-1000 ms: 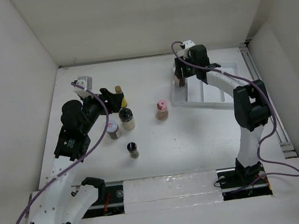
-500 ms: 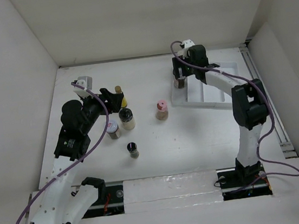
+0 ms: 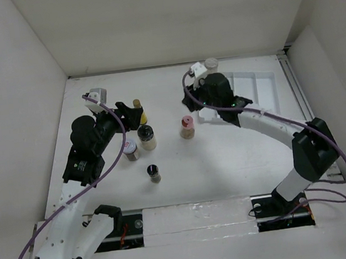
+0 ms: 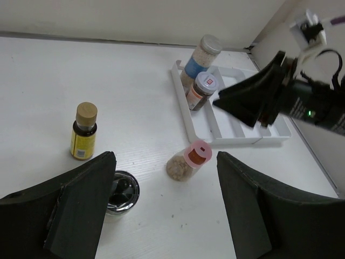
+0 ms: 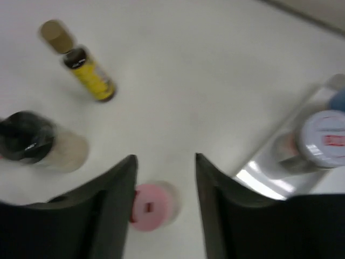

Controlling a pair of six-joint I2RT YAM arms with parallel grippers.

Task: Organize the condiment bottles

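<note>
Standing upright on the open table, the pink shaker is apart from the other condiment bottles and near the white divided tray. The right gripper is spread open above it with nothing in it. In the blurred right wrist view the pink cap shows between the two fingers, but I cannot tell how far above it they are.

The main risk is a finger catching the cap on the way down. The shaker looks short and squat, but it could still tip and roll.

A second risk lies at the tray. The blue-banded bottle and a red-labelled jar already stand close together at the end nearest the shaker, and a careless placement could knock them over.

The left gripper is also wide open and empty over the left cluster: the slim yellow bottle, the cream-filled jar, a short silver-lidded jar and the small black-capped bottle. If both arms reach for the middle, they could collide.
</note>
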